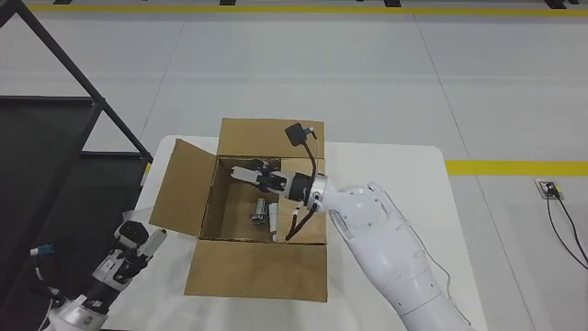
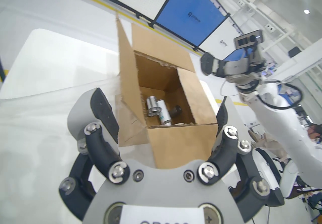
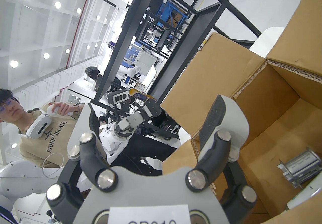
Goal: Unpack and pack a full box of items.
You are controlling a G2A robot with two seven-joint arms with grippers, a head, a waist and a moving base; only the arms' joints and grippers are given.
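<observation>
Unpacking seems unfinished: items [image 1: 265, 211] lie in the open box [image 1: 257, 276]; right jaws hover above it, left jaws at seven o'clock, both wide open, empty.

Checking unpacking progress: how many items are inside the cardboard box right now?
3 visible: a ribbed metal part, a white can lying beside it, and a dark cylinder next to the can, all on the box floor. The walls may hide more.
</observation>
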